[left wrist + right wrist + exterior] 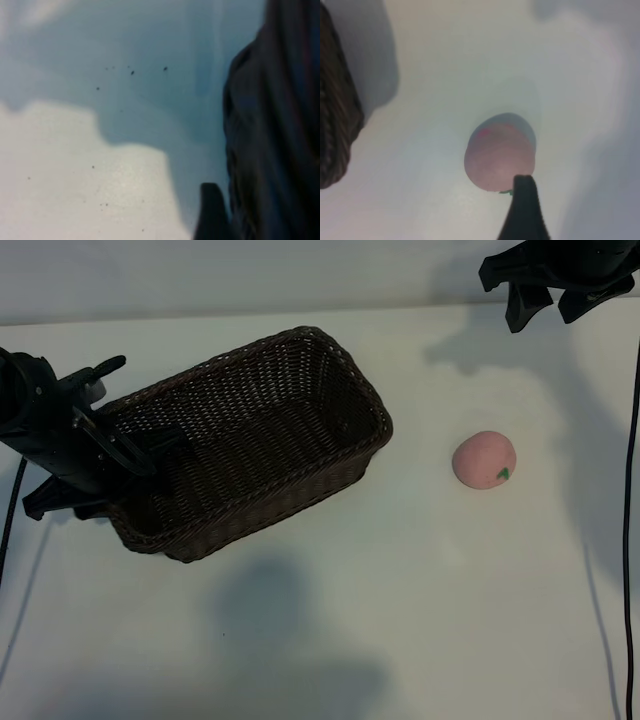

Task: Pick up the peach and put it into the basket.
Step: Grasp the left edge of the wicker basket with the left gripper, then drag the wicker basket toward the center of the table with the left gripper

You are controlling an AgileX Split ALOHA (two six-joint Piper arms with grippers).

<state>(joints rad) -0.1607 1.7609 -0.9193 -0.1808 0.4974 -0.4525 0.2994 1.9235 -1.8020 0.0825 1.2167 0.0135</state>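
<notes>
Peach: small, round, matte pale pink with a tiny green leaf mark, lying alone on the smooth white table, well apart from the basket and to its right in the exterior view. Basket: large rectangular dark brown woven wicker, rounded corners, braided rim, set at an angle. Left claw: black, at the basket's left end wall, closure cannot be told; right claw: black, fingers apart, raised at the far right, holding nothing.
</notes>
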